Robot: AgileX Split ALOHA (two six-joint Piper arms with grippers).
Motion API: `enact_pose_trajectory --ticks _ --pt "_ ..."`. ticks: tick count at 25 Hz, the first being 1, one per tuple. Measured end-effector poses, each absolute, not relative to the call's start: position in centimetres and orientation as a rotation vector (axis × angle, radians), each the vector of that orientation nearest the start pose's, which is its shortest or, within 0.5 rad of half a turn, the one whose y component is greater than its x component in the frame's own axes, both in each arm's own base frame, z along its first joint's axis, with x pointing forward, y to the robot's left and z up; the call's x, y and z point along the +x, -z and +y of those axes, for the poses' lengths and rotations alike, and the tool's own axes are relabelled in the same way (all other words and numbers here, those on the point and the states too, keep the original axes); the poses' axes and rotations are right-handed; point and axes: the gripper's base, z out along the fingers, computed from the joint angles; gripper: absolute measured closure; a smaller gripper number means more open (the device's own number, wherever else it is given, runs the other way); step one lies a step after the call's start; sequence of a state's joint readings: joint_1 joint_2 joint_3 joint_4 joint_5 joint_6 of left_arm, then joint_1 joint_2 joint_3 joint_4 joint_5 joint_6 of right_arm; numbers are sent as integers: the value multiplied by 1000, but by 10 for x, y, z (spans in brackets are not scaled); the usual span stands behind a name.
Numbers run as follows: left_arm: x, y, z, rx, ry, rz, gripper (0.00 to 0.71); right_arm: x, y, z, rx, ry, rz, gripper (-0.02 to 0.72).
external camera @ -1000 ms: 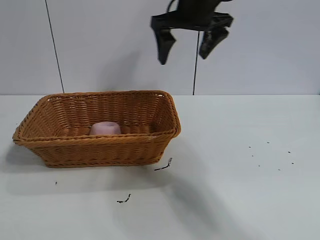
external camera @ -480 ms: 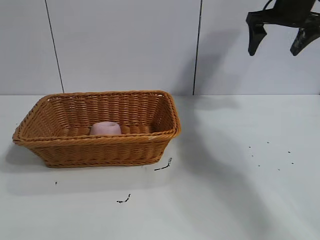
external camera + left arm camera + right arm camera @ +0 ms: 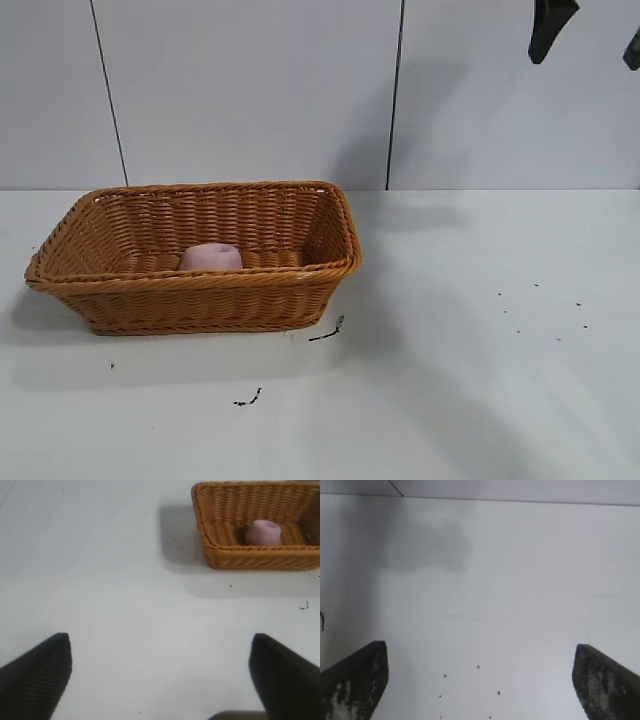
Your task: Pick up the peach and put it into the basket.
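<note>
The peach [image 3: 211, 257] is seen lying on the floor of the basket [image 3: 190, 298], near the middle and close to the front wall, in the left half of the exterior frame. In the left wrist view the peach [image 3: 263, 532] appears at the upper right, inside the basket [image 3: 250, 557], dimple upward. The basket is set on the white bench [image 3: 470, 350], on which a few small dark specks [image 3: 540, 310] are scattered at the right and two dark scraps [image 3: 326, 332] are found just in front of the basket.

The right gripper [image 3: 590, 30] is seen at the upper right corner of the exterior frame, high above the bench, its fingers [image 3: 549, 25] spread wide with nothing held. In its own view the right gripper [image 3: 480, 680] is shown wide apart over bare bench. The left gripper [image 3: 160, 675] is likewise spread with nothing between its fingers [image 3: 35, 675], well apart from the basket.
</note>
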State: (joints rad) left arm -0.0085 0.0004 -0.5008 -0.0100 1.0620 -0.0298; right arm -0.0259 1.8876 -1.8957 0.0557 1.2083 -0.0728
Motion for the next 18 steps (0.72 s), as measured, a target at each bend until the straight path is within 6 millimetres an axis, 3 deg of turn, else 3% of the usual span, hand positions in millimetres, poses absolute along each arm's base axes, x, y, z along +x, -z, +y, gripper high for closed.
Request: enact_pose_trajectory --ticks 3,7,13,18 --pt "-5 -277 -1 -21 36 2045 17 363 -359 -5 -51 -46 2692 8" --pt "-5 -277 -1 -21 36 2045 17 286 -362 -3 -51 -48 2718 8" --pt "-5 -277 -1 -21 36 2045 17 175 -320 0 -43 -55 2792 8" --pt "-5 -277 -1 -21 36 2045 17 103 -288 2 -34 -47 2657 8"
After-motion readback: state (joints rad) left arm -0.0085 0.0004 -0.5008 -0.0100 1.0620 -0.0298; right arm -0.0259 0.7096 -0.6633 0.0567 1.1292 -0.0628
